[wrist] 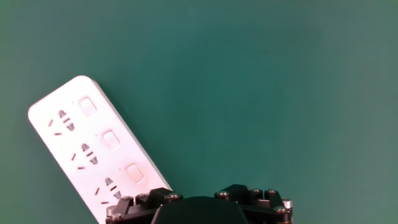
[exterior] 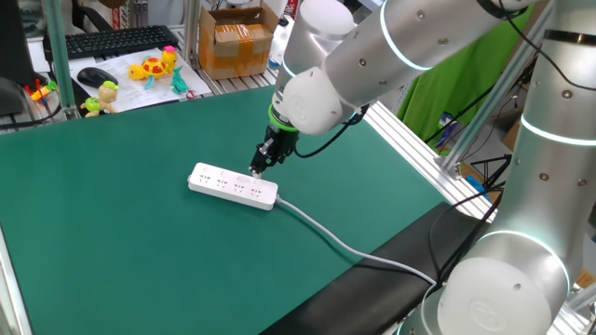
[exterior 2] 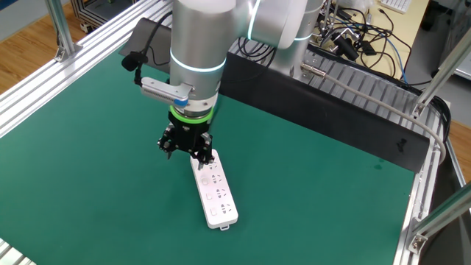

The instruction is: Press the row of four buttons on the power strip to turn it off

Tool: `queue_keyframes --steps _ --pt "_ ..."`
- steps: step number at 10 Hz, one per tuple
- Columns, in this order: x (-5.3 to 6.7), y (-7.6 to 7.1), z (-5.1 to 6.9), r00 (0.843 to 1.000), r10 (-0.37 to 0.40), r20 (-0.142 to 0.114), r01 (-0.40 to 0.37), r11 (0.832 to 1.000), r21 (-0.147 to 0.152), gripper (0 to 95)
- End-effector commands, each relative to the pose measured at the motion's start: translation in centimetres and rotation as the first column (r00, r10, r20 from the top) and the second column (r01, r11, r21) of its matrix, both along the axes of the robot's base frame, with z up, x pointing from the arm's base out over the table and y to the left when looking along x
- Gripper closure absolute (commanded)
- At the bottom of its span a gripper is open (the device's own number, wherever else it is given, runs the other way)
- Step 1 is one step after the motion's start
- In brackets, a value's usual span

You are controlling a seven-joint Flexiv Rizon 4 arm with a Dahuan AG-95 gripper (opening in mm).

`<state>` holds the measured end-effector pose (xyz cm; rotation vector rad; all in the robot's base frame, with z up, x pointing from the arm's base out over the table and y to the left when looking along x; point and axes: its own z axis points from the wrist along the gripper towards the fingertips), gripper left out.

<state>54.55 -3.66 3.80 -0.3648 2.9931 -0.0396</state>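
The white power strip [exterior: 233,185] lies flat on the green mat [exterior: 112,233], and its grey cable [exterior: 345,247] runs off toward the table's near right edge. My gripper [exterior: 257,169] hangs low over the strip's cable end, pointing down, and holds nothing. In the other fixed view the gripper [exterior 2: 187,151] shows its fingers spread apart, one of them over the end of the power strip [exterior 2: 215,193]. The hand view shows the power strip [wrist: 74,146] at the left with three of its buttons [wrist: 111,139] in a row. The gripper body [wrist: 196,208] hides the fourth button.
A black keyboard [exterior: 112,41], a mouse [exterior: 93,75], small toys [exterior: 158,67] and a cardboard box [exterior: 237,42] lie beyond the mat's far edge. Aluminium rails [exterior: 410,140] border the mat. A black ledge [exterior 2: 316,110] runs along one side.
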Motion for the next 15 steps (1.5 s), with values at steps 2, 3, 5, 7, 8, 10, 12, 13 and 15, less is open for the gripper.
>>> queue_keyframes --steps 2,3,5,7,8,10,12,13,15 --pt "-0.1 0.0 0.1 1.0 -0.024 -0.002 0.024 0.999 0.022 19.0" --pt "-0.1 0.0 0.1 1.0 -0.028 -0.002 0.028 0.999 0.021 19.0" --pt "-0.1 0.0 0.1 0.996 -0.079 -0.052 0.08 0.997 0.02 19.0" --pt "-0.1 0.0 0.1 0.99 -0.085 -0.115 0.09 0.995 0.037 19.0" --pt "-0.1 0.0 0.1 0.988 -0.073 -0.135 0.078 0.996 0.034 19.0" --pt "0.0 0.1 -0.2 0.988 -0.06 -0.146 0.065 0.997 0.031 19.0" --pt "-0.6 0.7 -0.9 0.989 -0.049 -0.138 0.053 0.998 0.027 19.0" --pt "-0.8 0.8 -1.1 0.99 -0.048 -0.13 0.052 0.998 0.024 19.0" --pt "-0.9 0.9 -1.1 0.993 -0.043 -0.111 0.046 0.999 0.018 19.0"
